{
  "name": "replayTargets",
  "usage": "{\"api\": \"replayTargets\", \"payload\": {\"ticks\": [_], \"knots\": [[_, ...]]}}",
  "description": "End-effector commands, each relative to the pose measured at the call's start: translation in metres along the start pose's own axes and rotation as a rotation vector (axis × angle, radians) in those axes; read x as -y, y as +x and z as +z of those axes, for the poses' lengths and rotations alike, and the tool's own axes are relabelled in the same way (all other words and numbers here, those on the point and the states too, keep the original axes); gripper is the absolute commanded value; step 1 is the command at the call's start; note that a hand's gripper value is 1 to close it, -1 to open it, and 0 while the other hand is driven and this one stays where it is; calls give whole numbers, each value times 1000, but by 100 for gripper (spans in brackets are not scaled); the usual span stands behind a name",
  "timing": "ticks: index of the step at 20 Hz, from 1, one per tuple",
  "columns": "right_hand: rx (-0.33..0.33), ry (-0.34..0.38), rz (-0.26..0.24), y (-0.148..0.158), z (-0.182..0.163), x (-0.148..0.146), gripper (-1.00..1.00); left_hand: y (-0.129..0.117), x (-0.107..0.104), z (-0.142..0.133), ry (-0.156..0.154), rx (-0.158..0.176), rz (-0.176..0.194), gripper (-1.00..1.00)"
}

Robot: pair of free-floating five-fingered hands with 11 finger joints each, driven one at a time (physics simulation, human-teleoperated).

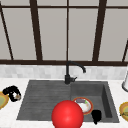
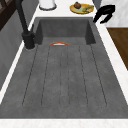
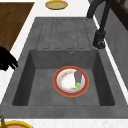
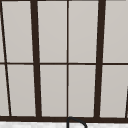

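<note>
Left hand (image 1: 11,92) sits curled on the left counter, apparently pinching a small brown item (image 1: 17,96) beside the yellow plate (image 1: 2,100). Right hand (image 1: 96,116), fingers drooping loosely, hovers at the sink (image 1: 45,92) front rim near the red-rimmed plate (image 3: 70,81), untouched.

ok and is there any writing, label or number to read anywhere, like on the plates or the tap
None: no words, numbers or signs can be read. The red-rimmed plate in the sink bears only a speckled pattern and food, the yellow plates and the tap are plain, and so is the red ball.
</note>
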Motion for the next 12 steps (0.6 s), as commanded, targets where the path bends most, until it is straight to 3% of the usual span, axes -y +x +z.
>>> {"api": "replayTargets", "payload": {"ticks": [1,12], "knots": [[0,0,0,0,0,0,0,-5,4,-28,-34,-8,-4,100],[0,0,0,0,0,0,0,-8,15,-111,-41,-5,-6,100]]}}
